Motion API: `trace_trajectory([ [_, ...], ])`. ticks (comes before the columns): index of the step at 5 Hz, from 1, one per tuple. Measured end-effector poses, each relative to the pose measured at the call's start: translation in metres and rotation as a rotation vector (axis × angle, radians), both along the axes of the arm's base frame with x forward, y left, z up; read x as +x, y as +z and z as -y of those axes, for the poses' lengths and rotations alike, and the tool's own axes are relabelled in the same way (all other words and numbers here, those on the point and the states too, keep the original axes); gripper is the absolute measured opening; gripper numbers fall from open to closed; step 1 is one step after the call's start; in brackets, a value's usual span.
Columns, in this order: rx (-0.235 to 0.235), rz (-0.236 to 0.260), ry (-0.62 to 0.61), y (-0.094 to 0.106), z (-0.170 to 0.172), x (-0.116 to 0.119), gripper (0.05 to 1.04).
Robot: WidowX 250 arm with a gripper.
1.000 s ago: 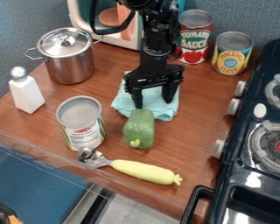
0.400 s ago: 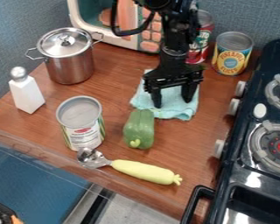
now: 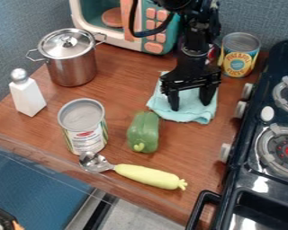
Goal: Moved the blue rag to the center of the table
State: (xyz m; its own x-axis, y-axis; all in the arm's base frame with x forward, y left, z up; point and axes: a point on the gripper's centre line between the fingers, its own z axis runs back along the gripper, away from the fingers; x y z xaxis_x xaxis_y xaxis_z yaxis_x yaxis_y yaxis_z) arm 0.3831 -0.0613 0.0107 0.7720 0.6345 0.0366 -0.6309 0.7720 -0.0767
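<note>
Grey-blue wall (image 3: 263, 18) rose behind a brown wood-grain table (image 3: 185, 148), with a dark stove (image 3: 251, 179) along its right side. The light blue rag (image 3: 191, 116) lay rumpled on the table, right of the middle and toward the far part, left of the stove's knobs and apart from them. Over it hung the black gripper (image 3: 191, 99), its two fingers spread wide and pointing down onto the cloth, with rag showing between them; it was unclenched, with no fold pinched between its tips. Whether the tips pressed on the cloth could not be told.

Nearer and to the left of the rag lay a green pepper (image 3: 142, 134). Left of that stood a large can (image 3: 85, 128), and just on its near side was the metal end of a utensil with a pale yellow handle (image 3: 147, 175), which reached toward the right. At the far left were a lidded steel pot (image 3: 71, 67) and a white shaker (image 3: 27, 96). Along the far side stood a toy microwave (image 3: 119, 40), a red can (image 3: 213, 53) partly hidden by the arm, and a yellow-labelled can (image 3: 238, 58).
</note>
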Motion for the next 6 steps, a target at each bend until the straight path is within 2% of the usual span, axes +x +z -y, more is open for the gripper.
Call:
trace_trajectory([
  [2, 0.014, -0.052, -0.002, 0.005, -0.001, -0.009, 0.998],
  [3, 0.05, -0.051, 0.003, 0.019, 0.0, -0.004, 0.998],
  [4, 0.195, -0.028, 0.022, 0.041, 0.005, 0.002, 0.998],
  [5, 0.203, -0.02, 0.018, 0.056, 0.013, 0.007, 0.998],
  [6, 0.207, -0.041, 0.009, 0.059, 0.009, 0.006, 0.998],
])
